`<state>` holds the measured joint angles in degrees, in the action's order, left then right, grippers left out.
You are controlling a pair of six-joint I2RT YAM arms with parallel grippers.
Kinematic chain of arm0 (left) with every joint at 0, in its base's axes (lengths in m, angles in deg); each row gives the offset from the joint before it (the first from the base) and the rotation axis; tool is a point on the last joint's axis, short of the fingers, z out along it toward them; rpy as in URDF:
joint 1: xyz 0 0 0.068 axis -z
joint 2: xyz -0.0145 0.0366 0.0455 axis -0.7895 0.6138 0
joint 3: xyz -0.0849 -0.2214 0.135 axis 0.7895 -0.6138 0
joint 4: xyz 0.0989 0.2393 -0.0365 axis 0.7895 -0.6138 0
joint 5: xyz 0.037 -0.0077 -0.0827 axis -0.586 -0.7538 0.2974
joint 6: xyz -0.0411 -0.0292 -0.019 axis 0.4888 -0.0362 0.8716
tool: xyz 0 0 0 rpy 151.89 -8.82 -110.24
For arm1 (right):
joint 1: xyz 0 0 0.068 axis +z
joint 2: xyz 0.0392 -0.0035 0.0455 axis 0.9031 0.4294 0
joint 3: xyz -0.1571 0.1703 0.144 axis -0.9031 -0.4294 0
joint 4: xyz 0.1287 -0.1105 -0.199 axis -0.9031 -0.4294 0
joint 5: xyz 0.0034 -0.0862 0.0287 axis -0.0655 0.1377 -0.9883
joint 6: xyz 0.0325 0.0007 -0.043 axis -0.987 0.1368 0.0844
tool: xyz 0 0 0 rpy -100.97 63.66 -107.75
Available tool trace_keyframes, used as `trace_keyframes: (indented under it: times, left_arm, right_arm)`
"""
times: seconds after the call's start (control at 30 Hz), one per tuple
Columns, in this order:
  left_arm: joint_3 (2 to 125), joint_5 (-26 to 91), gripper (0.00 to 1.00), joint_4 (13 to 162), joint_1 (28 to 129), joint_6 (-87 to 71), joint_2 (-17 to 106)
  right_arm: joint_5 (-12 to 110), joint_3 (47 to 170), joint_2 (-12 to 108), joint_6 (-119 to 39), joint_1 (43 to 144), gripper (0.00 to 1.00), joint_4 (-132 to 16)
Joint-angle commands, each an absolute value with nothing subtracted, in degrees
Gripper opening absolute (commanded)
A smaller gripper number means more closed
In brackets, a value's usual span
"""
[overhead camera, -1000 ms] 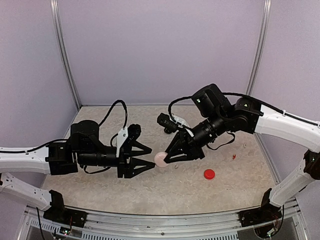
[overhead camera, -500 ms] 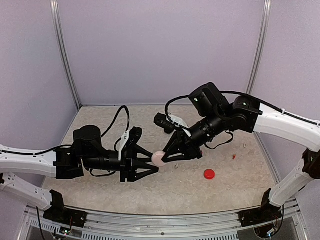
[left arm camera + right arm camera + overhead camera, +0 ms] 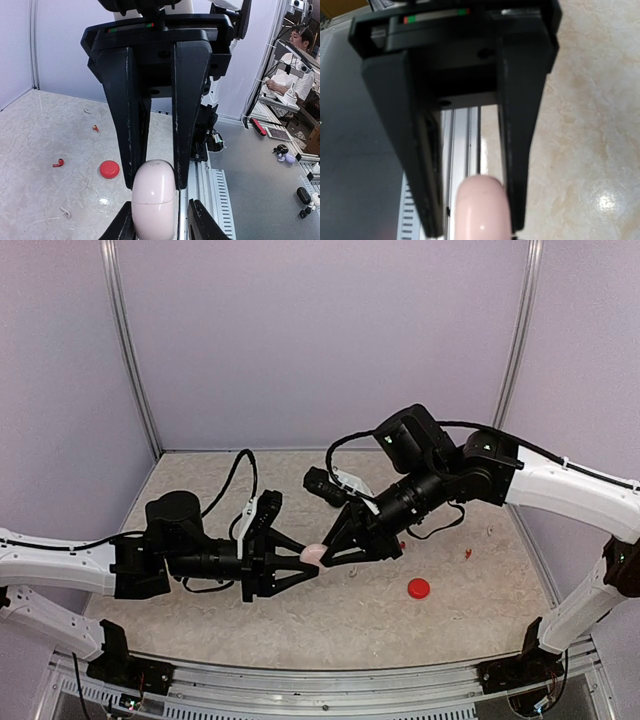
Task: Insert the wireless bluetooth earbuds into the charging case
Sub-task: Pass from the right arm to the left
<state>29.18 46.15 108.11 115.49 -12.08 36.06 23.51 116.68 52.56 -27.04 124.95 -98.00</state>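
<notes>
— Holding what?
— Clamped the pink charging case [image 3: 314, 553] mid-air in the right gripper [image 3: 326, 554]; bracketed it with the left gripper [image 3: 306, 562], perhaps touching, grip hard to tell.
— And the earbuds [image 3: 58, 163]?
— Lay loose on the table [image 3: 30, 130].

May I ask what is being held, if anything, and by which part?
The right gripper holds the pale pink charging case by one end; the jaws of the left gripper flank the other end, grip uncertain.

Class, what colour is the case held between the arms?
The case is pale pink, clearest in left wrist view.
</notes>
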Motion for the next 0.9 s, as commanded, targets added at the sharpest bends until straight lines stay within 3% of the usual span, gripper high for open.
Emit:
trace_keyframes:
  times: [0.0, 0.3, 0.4, 0.5, 0.87]
  left_arm:
    - [28.2, 46.6, 0.31, 111.3, 115.3, -12.1, 36.5]
    - [24.9, 48.6, 0.17, 114.4, 115.4, -16.0, 34.0]
    - [24.1, 49.4, 0.14, 114.4, 115.4, -18.4, 32.7]
    - [23.3, 50.1, 0.12, 114.9, 115.5, -19.7, 31.2]
    - [22.5, 49.4, 0.1, 114.9, 116.4, -22.3, 29.2]
  right_arm:
    - [23.8, 119.0, 53.5, -26.6, 125.7, 0.05, -99.1]
    - [22.9, 118.9, 52.8, -27.1, 125.8, 0.09, -98.4]
    - [22.7, 118.9, 52.3, -27.5, 125.8, 0.26, -97.9]
    - [23.0, 118.8, 51.8, -27.8, 125.8, 0.35, -97.6]
    - [23.8, 118.4, 50.1, -28.4, 125.8, 0.47, -95.0]
